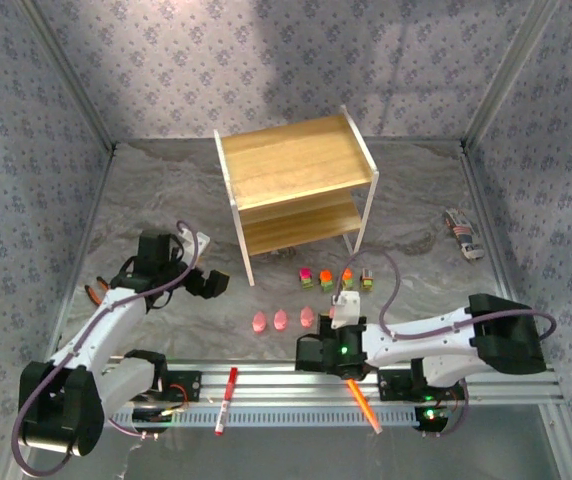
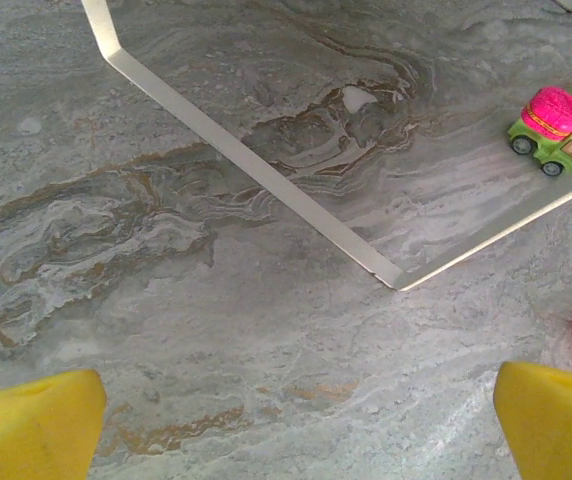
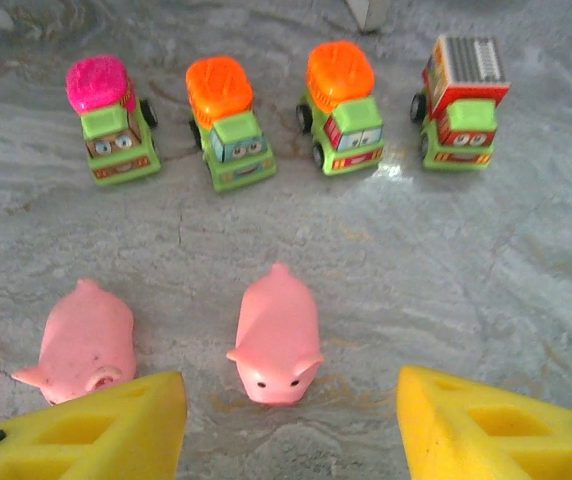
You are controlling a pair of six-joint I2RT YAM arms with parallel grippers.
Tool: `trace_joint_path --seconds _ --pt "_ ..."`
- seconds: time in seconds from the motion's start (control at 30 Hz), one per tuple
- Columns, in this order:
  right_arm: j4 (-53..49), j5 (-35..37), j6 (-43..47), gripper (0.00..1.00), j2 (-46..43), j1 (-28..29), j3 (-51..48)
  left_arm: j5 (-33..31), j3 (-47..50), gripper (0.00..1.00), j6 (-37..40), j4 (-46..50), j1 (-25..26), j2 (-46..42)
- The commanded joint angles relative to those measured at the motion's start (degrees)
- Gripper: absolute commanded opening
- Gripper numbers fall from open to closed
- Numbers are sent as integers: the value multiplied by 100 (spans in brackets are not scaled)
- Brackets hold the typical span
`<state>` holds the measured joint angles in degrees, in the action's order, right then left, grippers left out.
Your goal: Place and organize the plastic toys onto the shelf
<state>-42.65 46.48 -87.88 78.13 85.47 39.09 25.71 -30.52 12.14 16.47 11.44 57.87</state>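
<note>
The shelf [image 1: 296, 190] stands empty at the table's middle back. In front of it four green trucks stand in a row: pink-topped [image 3: 111, 120], two orange-topped [image 3: 228, 120] [image 3: 343, 105] and a red, grey-topped one [image 3: 463, 100]. Nearer lie the pink pigs [image 1: 280, 320] in a row. My right gripper [image 3: 291, 400] is open, low over the table, with one pig [image 3: 276, 335] between its yellow fingertips, untouched; another pig [image 3: 81, 340] lies to its left. My left gripper [image 2: 296, 430] is open over bare table by the shelf's white foot rail [image 2: 236, 160], left of the toys.
A red marker [image 1: 225, 400] and an orange marker [image 1: 362, 403] lie on the metal rail at the near edge. Orange-handled pliers [image 1: 96, 290] sit at the far left under the left arm. A small grey-and-red object [image 1: 463, 235] lies at the right.
</note>
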Motion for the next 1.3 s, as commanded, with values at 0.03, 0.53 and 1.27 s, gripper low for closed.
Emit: trace_joint_path --seconds 0.03,0.53,1.27 --pt "256 -309 -371 62 88 -167 -182 -73 51 100 -79 -208 60 -46" --pt "1333 -537 42 67 219 -649 -509 -232 89 100 -140 -153 60 -162" --pt "1112 -675 219 55 730 -887 -60 -321 117 100 -142 -197 60 -188"
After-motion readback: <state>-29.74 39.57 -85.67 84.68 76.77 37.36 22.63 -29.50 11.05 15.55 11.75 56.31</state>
